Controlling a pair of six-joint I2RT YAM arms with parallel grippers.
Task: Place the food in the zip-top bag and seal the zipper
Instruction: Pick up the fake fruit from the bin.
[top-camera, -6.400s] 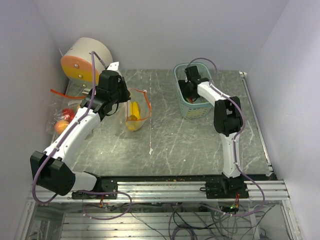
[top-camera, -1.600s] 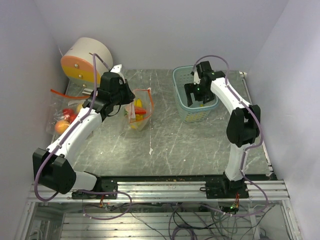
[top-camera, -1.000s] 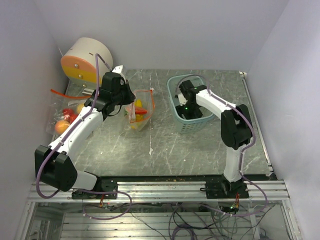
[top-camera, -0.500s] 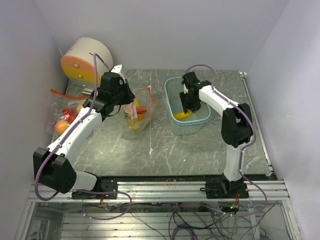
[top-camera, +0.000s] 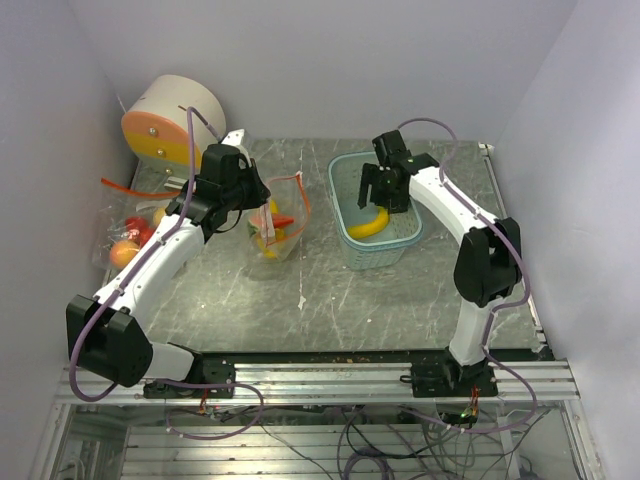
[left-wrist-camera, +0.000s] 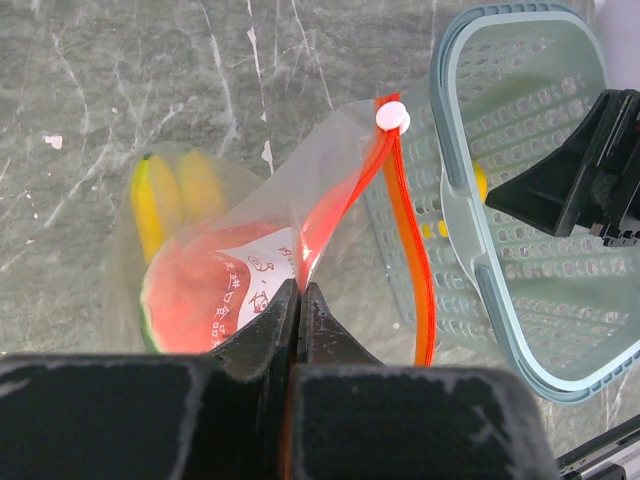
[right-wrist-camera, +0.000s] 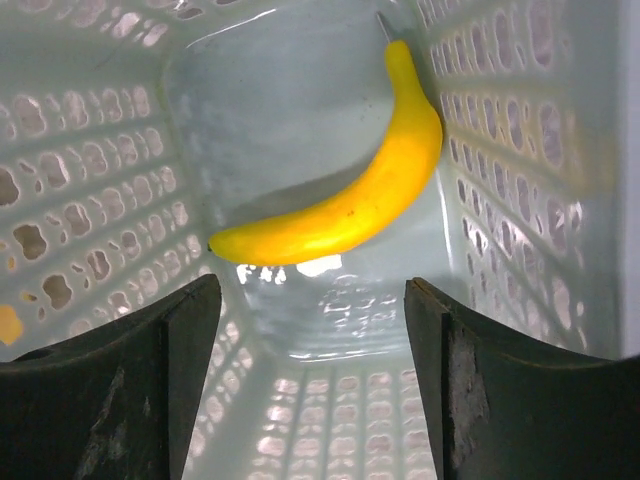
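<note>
One yellow banana (right-wrist-camera: 350, 200) lies on the floor of the pale blue basket (top-camera: 345, 240). The right gripper (right-wrist-camera: 312, 300) hangs above it with its two fingers spread wide, holding nothing. Beside the basket, the left gripper (left-wrist-camera: 300, 295) is pinched tight on the rim of a zip-top bag (left-wrist-camera: 330, 150), which holds one watermelon slice (left-wrist-camera: 190, 300) and two bananas (left-wrist-camera: 175, 195).

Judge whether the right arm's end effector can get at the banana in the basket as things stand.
Probably yes. The right end effector hangs open right above the banana, which lies uncovered on the floor of the basket; only the basket's walls might crowd it.
</note>
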